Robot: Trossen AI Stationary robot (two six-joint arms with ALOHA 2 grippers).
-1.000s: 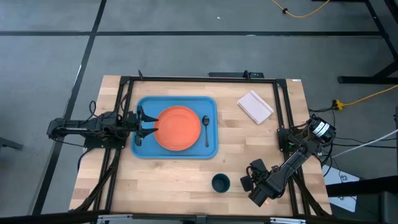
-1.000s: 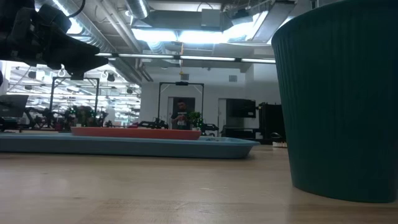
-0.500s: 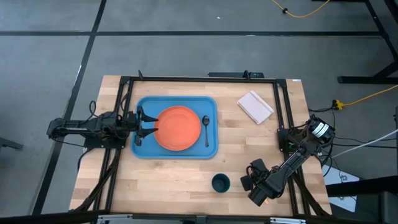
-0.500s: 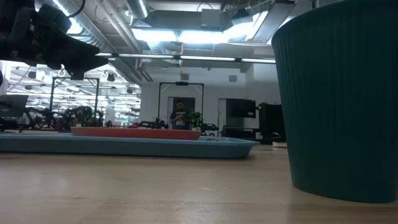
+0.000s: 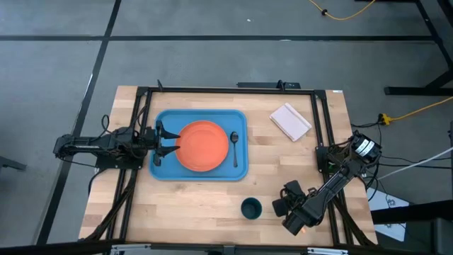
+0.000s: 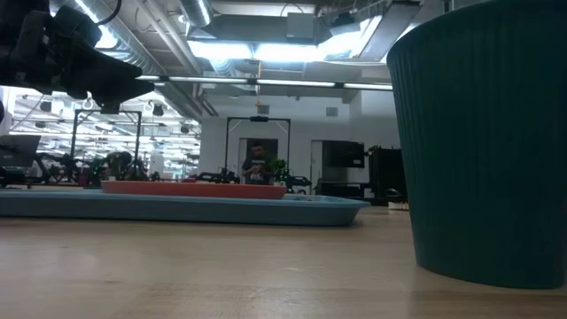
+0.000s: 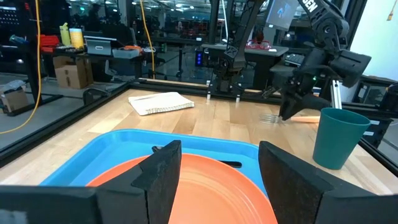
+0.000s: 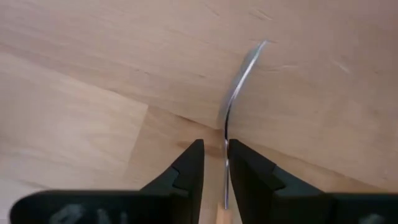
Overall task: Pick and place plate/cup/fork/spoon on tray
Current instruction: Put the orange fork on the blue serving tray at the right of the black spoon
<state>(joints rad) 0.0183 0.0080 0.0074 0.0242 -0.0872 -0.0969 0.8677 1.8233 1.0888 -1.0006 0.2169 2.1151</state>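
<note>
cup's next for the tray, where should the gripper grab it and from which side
Grip the cup across its open rim, coming straight down: it stands upright and alone on the table, its walls flaring upward. The right gripper, beside it, is nearest but holds the fork.

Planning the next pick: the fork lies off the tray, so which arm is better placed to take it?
Right. Its pincer already straddles the fork on the table beside the cup, while the left pincer sits over the tray by the plate.

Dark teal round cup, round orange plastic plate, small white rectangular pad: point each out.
Dark teal round cup [image 5: 250,208]: high view, on its open top.
Round orange plastic plate [image 5: 202,146]: high view, on its centre.
Small white rectangular pad [image 5: 290,121]: high view, on its middle.
</note>
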